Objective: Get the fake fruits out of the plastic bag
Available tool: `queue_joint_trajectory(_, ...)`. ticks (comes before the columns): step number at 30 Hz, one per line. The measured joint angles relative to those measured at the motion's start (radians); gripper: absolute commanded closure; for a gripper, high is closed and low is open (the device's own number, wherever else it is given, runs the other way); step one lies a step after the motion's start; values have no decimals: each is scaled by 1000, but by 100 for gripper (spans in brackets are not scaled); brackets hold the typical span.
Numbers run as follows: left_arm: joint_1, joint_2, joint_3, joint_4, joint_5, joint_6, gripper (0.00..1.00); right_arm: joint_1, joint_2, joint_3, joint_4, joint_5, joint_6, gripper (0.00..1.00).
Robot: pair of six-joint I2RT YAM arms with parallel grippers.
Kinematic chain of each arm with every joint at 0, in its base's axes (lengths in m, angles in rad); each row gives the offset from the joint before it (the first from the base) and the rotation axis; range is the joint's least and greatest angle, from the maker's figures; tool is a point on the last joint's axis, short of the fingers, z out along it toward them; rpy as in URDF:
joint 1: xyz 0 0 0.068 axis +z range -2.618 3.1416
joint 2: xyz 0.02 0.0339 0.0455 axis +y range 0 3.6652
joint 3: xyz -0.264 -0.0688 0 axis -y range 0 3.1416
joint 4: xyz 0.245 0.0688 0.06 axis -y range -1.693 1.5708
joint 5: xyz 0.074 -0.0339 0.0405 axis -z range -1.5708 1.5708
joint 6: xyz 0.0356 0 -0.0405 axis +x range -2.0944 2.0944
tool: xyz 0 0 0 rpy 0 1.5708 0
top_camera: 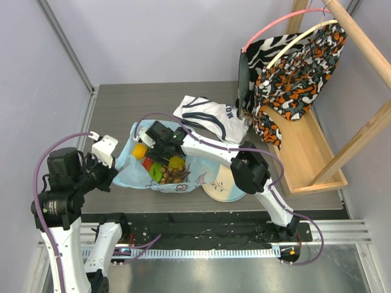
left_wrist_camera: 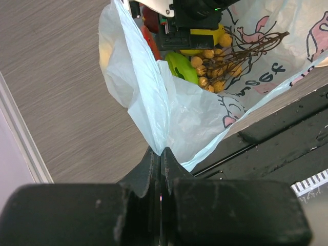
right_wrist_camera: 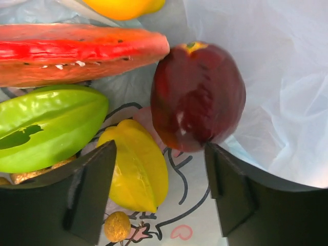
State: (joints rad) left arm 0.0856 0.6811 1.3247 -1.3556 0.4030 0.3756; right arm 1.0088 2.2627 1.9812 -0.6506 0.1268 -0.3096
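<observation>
The light-blue plastic bag (top_camera: pixel 195 175) lies open on the table. It holds fake fruits: a dark red apple (right_wrist_camera: pixel 197 97), a watermelon slice (right_wrist_camera: pixel 77 51), a green piece (right_wrist_camera: pixel 48 128), a yellow star-shaped piece (right_wrist_camera: pixel 138 171), a yellow-orange fruit (right_wrist_camera: pixel 123 6) and a brownish grape bunch (left_wrist_camera: pixel 215 66). My right gripper (right_wrist_camera: pixel 160 189) is open inside the bag (right_wrist_camera: pixel 266 77), its fingers (right_wrist_camera: pixel 82 195) standing just below the apple and beside the yellow piece, holding nothing. My left gripper (left_wrist_camera: pixel 161 152) is shut on the bag's left edge (left_wrist_camera: pixel 174 113), as the top view (top_camera: pixel 118 173) also shows.
A round plate (top_camera: pixel 223 186) lies partly under the bag's right side. A white shirt with dark lettering (top_camera: pixel 211 116) lies behind the bag. A wooden rack (top_camera: pixel 305 152) with patterned clothes on hangers (top_camera: pixel 293 61) stands at the right. The table's near edge has a black rail (top_camera: pixel 201 229).
</observation>
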Motion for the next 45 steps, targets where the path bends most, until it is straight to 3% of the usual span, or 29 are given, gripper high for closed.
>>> queue_joint_trajectory(6, 0, 8, -6, -1, 10, -1, 100, 3, 5, 13, 9, 34, 2, 16)
queue_joint_trajectory(13, 0, 12, -6, -1, 35, 0, 100, 10, 71, 89, 41, 110, -11, 0)
queue_joint_trajectory(18, 0, 20, -6, -1, 43, 0, 100, 25, 178, 186, 46, 179, -32, 0)
queue_joint_trajectory(21, 0, 26, -6, -2, 51, 0, 100, 37, 200, 187, 37, 197, -47, 12)
queue_joint_trajectory(25, 0, 27, -6, -3, 58, 0, 100, 46, 202, 186, 31, 202, -76, 40)
queue_joint_trajectory(28, 0, 27, -6, -3, 63, 0, 100, 48, 202, 186, 31, 201, -102, 50)
queue_joint_trajectory(36, 0, 26, -31, 1, 79, -21, 100, 45, 133, 168, -12, 84, -125, 57)
queue_joint_trajectory(45, 0, 73, -82, 97, 97, -109, 100, 36, -364, -63, -31, -330, -127, 57)
